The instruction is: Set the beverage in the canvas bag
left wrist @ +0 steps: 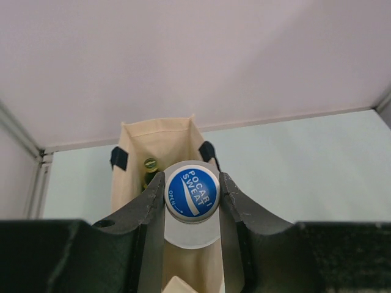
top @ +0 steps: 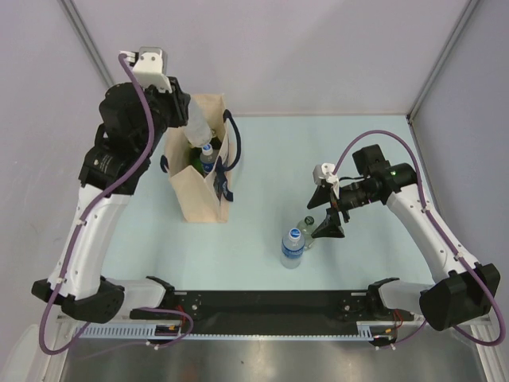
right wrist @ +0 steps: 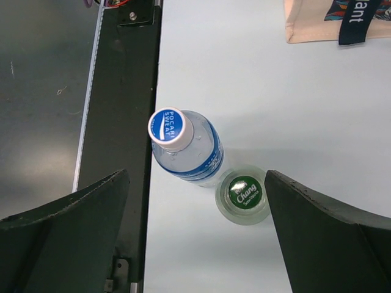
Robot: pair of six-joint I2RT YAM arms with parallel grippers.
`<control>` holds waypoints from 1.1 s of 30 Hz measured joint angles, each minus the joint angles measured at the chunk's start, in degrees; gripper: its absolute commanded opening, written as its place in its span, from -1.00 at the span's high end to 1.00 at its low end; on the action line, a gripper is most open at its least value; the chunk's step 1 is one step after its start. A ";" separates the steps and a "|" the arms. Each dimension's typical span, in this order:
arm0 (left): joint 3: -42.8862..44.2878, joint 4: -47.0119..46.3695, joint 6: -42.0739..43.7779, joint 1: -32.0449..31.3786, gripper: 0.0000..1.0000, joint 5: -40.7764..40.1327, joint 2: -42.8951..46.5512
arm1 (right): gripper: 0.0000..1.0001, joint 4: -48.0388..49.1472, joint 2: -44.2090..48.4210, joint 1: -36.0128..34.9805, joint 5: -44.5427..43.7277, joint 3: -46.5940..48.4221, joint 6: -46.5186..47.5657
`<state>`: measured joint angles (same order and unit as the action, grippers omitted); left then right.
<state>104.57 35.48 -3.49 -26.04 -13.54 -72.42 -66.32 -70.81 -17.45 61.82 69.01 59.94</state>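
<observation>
The beige canvas bag [top: 199, 191] with navy handles stands upright at the back left. My left gripper [top: 193, 126] is shut on the neck of a Pocari Sweat bottle [left wrist: 192, 192] and holds it tilted over the bag's open mouth [left wrist: 160, 137]. A green bottle with a gold cap [left wrist: 149, 163] stands inside the bag. My right gripper [top: 328, 213] is open and empty above two upright bottles: a blue-capped Pocari Sweat bottle [right wrist: 183, 146] and a green-capped Chang bottle [right wrist: 244, 194]. The Chang bottle stands beyond its fingertips [right wrist: 317, 232], untouched.
The two loose bottles [top: 293, 247] stand mid-table near the black rail [top: 262, 306] along the near edge. Grey walls close the back and both sides. Bare table surface [top: 358, 143] lies between the bag and the right arm.
</observation>
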 measured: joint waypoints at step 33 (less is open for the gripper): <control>-37.53 -14.12 -1.01 12.81 1.00 5.49 0.50 | -1.00 0.50 -2.54 -0.87 -1.18 0.00 -0.39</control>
<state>67.05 21.37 -4.49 -13.23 -8.05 -71.92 -65.82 -73.34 -18.33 60.64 69.01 59.55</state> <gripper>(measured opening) 0.368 0.994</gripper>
